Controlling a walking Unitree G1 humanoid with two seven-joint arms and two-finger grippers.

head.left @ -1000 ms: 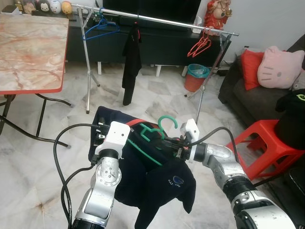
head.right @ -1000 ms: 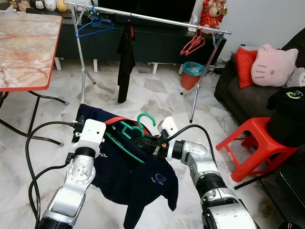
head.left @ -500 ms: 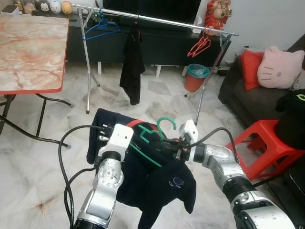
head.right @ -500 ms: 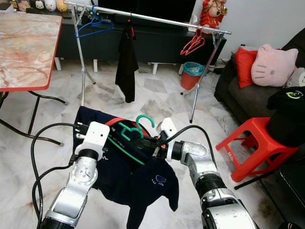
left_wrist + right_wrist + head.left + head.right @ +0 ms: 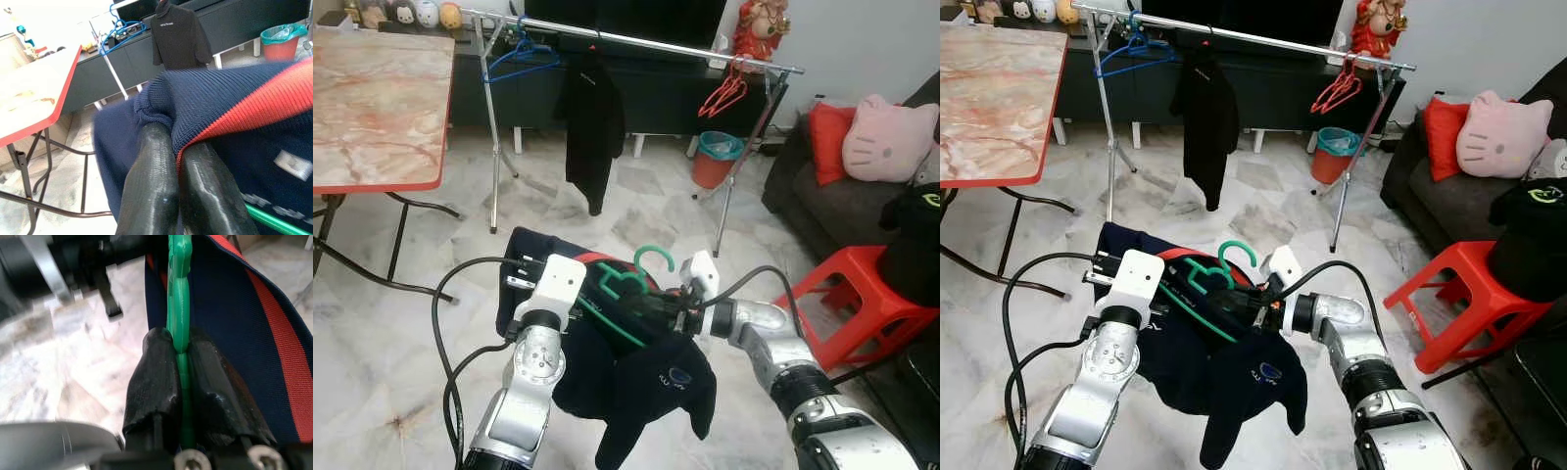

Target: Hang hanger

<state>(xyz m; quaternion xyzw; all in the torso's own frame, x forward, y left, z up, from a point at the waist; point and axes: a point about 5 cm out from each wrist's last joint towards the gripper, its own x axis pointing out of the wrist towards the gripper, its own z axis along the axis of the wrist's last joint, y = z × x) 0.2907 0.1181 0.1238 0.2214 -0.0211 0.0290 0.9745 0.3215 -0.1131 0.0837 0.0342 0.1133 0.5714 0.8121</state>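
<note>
A green hanger (image 5: 638, 281) sits inside a navy sweater with a red stripe (image 5: 651, 377), held up between my two arms at chest height. My right gripper (image 5: 181, 345) is shut on the hanger's green bar. My left gripper (image 5: 177, 149) is shut on a fold of the navy sweater (image 5: 230, 103) by its collar edge. The hanger's hook (image 5: 1239, 253) sticks up above the cloth. Across the room stands a metal clothes rail (image 5: 636, 41) carrying a blue hanger (image 5: 524, 54), a black shirt (image 5: 594, 117) and red hangers (image 5: 727, 93).
A marble-topped table with a red rim (image 5: 382, 181) stands at the left. On the right are a red stool (image 5: 862, 294) and a dark sofa (image 5: 822, 211) with a pink cushion (image 5: 886, 137). A bin (image 5: 716, 157) sits behind the rail's right leg.
The black shirt on the rail has swung and turned, showing wider and further right. My arms and the sweater have shifted only slightly.
</note>
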